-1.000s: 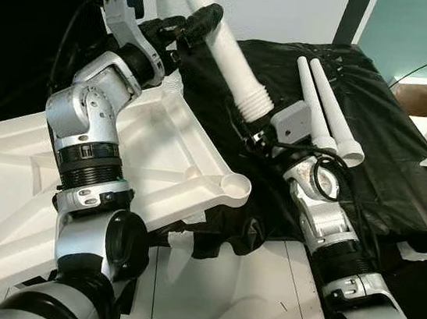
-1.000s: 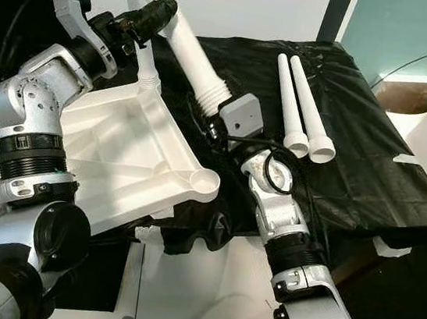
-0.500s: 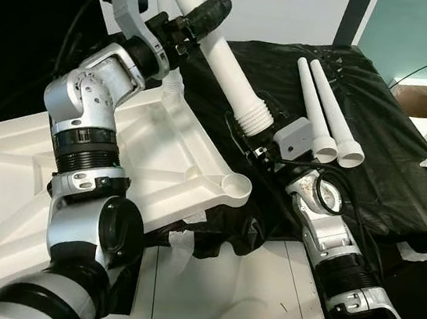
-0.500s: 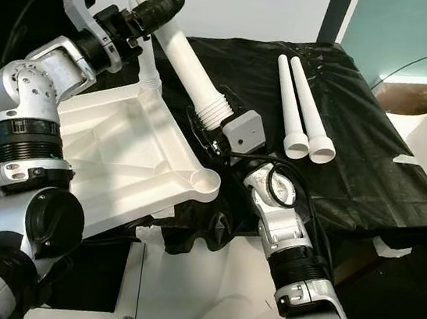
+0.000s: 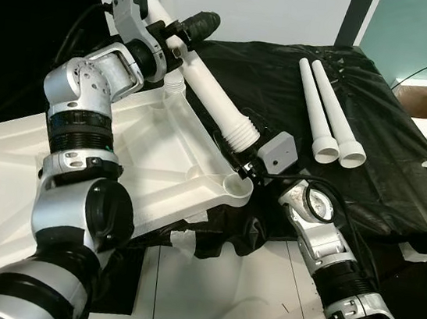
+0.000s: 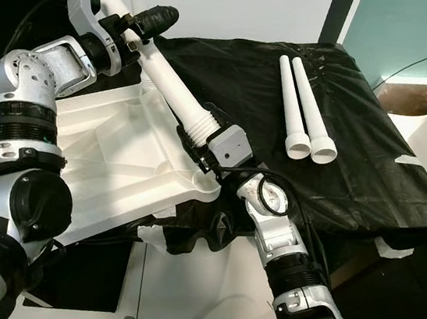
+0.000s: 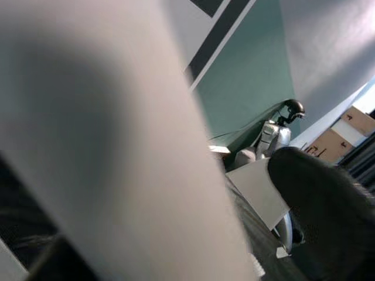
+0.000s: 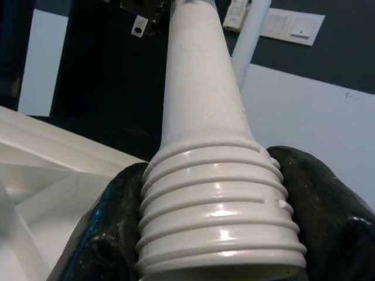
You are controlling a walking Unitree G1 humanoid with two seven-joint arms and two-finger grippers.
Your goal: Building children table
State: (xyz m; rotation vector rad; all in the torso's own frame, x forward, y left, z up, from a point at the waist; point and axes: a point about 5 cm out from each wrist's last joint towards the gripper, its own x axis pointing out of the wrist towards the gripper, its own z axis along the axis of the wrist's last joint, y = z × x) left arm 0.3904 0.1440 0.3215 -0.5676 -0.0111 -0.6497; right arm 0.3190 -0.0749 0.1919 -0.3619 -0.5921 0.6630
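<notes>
White table leg (image 5: 211,88) held slanted above the upturned white tabletop (image 5: 150,159), carried by the right arm. Left pincer (image 5: 181,33) open around the leg's smooth upper shaft; right pincer (image 8: 217,234) closed on the threaded end, its black fingers (image 8: 319,205) either side of the ridges. The threaded end sits just above and beside the round corner socket (image 5: 235,184) of the tabletop; not yet seated. A corner leg (image 5: 172,83) is already standing in the far socket, partly hidden by the left arm. Two spare legs (image 5: 329,108) lie side by side on the black sheet (image 5: 388,151) over the counter, well apart from the work. Handling judgement: leg looks like hollow moulded plastic, so light and stiff; the glossy tapered shaft is likely slippery under a pinch. The ridged threads offer better purchase, but a hold there would block entry into the socket, so a grip just above the threads seems preferable before screwing in.
</notes>
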